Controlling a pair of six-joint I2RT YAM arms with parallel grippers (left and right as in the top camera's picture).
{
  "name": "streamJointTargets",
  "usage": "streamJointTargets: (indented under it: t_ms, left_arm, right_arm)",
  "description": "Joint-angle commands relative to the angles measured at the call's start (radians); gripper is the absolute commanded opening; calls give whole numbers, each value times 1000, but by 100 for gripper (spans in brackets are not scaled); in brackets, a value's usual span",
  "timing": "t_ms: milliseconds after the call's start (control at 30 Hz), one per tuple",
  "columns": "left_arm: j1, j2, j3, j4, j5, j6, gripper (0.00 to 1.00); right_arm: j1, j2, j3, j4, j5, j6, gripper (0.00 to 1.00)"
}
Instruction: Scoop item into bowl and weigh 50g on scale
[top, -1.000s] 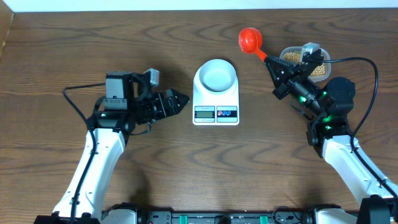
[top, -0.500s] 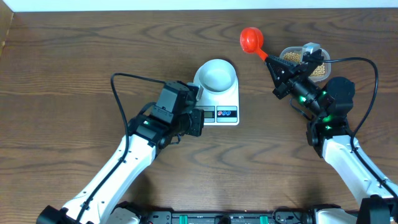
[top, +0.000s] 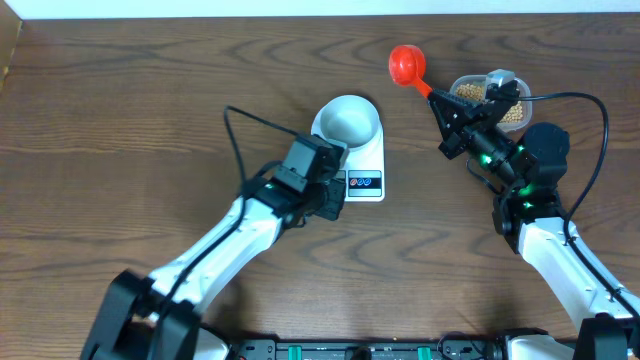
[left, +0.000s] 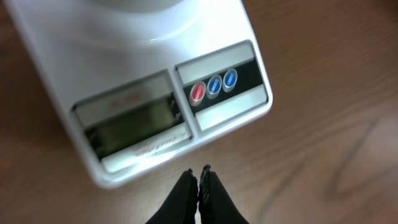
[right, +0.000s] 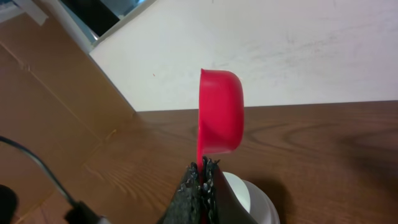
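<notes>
A red scoop (top: 405, 65), turned on its side, shows just left of a clear tub (top: 457, 86) on the wooden bench (top: 150, 80). A white wall (top: 300, 8) runs behind.

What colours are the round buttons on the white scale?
Round buttons: one red, two blue; left wrist view.

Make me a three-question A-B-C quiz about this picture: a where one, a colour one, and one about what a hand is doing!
1. Where is the bowl? A on the scale B on the floor C on bare wood
2. The scoop is what colour? A green B red C yellow
3. The right hand is: A wide open B pressing a button C shut on the scoop
Answers: A, it sits atop the scale; B, its cup is red; C, it pinches the handle.
</notes>
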Motion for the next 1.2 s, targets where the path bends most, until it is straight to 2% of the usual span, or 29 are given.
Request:
streamJointTargets:
  t_ms: [0, 200, 367, 1167]
  left_arm:
    - [-35, 61, 24, 54, -20, 40, 7]
    - [-45, 105, 24, 94, -89, 66, 7]
    - [-45, 109, 24, 201, -90, 81, 7]
    - [-46, 226, 24, 312, -90, 146, 7]
  right_arm:
    - [-2, 3, 19, -3, 21, -15, 1]
    - [-2, 3, 19, -5, 32, -15, 1]
    - [-2, 3, 19, -5, 48, -15, 1]
    - [-2, 3, 19, -12, 100, -15, 1]
